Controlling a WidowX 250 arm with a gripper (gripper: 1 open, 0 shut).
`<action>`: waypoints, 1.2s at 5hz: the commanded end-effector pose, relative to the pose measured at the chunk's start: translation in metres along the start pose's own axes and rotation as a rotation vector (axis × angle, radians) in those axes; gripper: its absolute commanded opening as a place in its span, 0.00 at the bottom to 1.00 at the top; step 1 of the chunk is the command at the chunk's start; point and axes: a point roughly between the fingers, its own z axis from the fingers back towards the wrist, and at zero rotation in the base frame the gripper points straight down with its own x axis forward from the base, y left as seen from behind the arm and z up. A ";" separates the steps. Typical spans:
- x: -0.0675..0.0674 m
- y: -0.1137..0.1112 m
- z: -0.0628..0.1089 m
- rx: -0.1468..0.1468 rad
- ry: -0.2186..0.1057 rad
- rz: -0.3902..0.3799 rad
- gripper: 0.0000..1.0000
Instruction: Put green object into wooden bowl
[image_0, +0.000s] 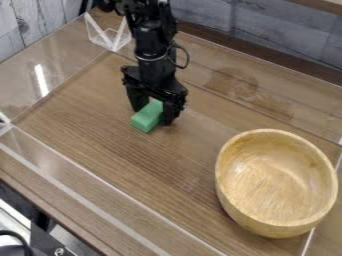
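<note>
Camera view: gripper points straight down over the green object, jaws spread wide on either side of it, nothing held. Green object lies flat on the table, well apart from the wooden bowl, up and to the left of it.

Risk, as judged: if the jaws close off-centre, one finger may push the bar askew or clip only its far end, so it slips on lifting.

Long axis runs from lower left to upper right, the far end hidden between the fingers.
</note>
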 end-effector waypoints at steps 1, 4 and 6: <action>0.015 -0.008 0.012 0.011 -0.052 0.035 1.00; 0.017 0.009 0.020 -0.001 -0.050 0.131 0.00; 0.016 0.004 0.036 -0.009 -0.045 0.195 0.00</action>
